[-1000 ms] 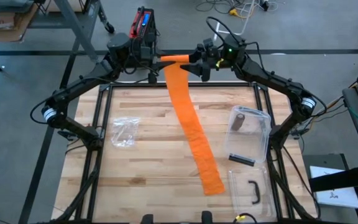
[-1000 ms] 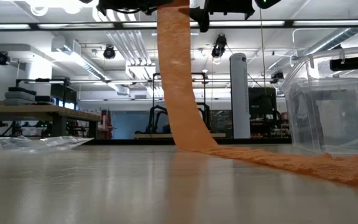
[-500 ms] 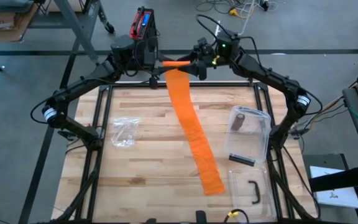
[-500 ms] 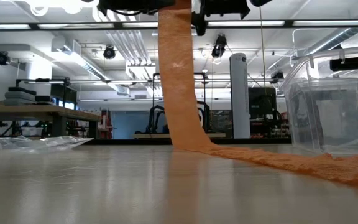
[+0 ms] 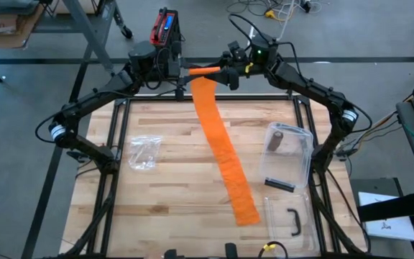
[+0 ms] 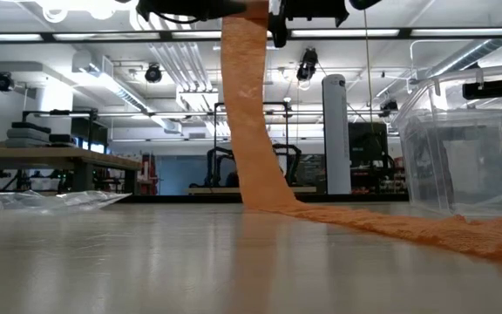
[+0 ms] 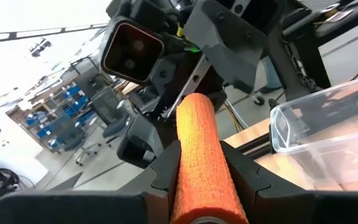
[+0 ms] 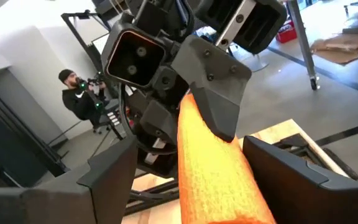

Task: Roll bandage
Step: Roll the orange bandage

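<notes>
Holding an orange bandage (image 5: pixel 221 144) up at the far edge of the table (image 5: pixel 171 180), I'm working with both arms raised there. Off to the side I'm seeing a clear plastic box (image 5: pixel 288 155) near my right arm with dark items inside, its lid (image 5: pixel 287 219) nearer the front edge, and a crumpled clear bag (image 5: pixel 143 152) on the left half; none of these is touching the strip or blocking me. My left gripper (image 7: pixel 201 165) is clamping the rolled end of the bandage between its fingers. My right gripper (image 8: pixel 185 168) is sitting just opposite, its fingers spread on either side of the same roll, not pinching it as far as I can see. The roll is lying level between the two grippers, long axis running gripper to gripper. The loose strip is hanging down from it, then running flat diagonally across the table toward the front right, ending beside the lid.
</notes>
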You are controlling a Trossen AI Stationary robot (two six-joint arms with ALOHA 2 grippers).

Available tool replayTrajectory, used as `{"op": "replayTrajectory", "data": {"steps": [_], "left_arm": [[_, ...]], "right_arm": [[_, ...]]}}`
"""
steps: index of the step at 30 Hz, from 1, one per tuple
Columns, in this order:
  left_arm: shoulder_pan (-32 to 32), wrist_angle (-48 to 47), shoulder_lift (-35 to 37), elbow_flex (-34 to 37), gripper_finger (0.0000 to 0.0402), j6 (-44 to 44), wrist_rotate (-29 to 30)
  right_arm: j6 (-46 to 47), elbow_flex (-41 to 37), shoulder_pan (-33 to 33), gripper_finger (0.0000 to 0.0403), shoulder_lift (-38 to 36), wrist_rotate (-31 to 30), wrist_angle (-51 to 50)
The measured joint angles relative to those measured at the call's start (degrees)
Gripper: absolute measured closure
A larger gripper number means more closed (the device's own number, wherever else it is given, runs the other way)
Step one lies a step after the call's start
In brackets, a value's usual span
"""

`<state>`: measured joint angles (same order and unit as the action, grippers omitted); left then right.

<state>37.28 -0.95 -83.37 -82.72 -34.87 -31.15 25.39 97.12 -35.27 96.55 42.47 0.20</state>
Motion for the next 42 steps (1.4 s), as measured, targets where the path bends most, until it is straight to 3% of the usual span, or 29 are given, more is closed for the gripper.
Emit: {"op": "replayTrajectory", "data": {"steps": [5, 25, 42], "left_arm": [[0.0, -0.1, 0.0, 0.0, 0.0326, 0.9, 0.1], [-0.1, 0.8, 0.0, 0.0, 0.0326, 0.4, 0.3], [-0.3, 2.2, 0.0, 0.0, 0.0326, -2.3, 1.1]], "right_arm": [[-4.3, 0.0, 0.0, 0.0127, -0.1, 0.0, 0.1], [3.8, 0.1, 0.0, 0.0153, -0.1, 1.0, -0.1], [3.5, 0.1, 0.0, 0.0170, -0.1, -0.4, -0.1]]}}
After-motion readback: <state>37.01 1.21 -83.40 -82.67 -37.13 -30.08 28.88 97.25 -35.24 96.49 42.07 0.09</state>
